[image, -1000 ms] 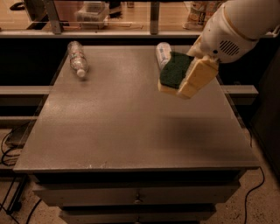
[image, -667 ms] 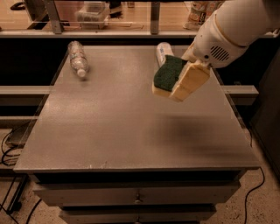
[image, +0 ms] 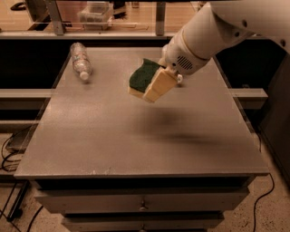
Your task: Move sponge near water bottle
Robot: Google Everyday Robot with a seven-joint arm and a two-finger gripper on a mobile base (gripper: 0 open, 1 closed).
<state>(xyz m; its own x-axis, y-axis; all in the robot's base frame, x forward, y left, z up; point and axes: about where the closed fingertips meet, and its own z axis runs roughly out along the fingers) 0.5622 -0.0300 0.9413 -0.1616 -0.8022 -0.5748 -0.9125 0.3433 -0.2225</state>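
Observation:
The sponge [image: 141, 78], dark green on top with pale yellow foam below, hangs in the air above the middle of the grey table [image: 136, 136]. My gripper [image: 156, 84] is shut on the sponge, with a cream-coloured finger [image: 159, 85] across its right side. The white arm comes in from the upper right. The water bottle [image: 80, 60], clear and ribbed with a white cap, lies on its side at the table's back left, well to the left of the sponge.
A shelf rail runs behind the table with a clear bin [image: 95, 11] on it. Drawers [image: 142, 204] sit under the table front. Cables [image: 9, 149] lie on the floor at the left.
My gripper has carried the sponge leftward over the table, toward the water bottle. The white-labelled bottle seen earlier behind the sponge is now hidden by the arm.

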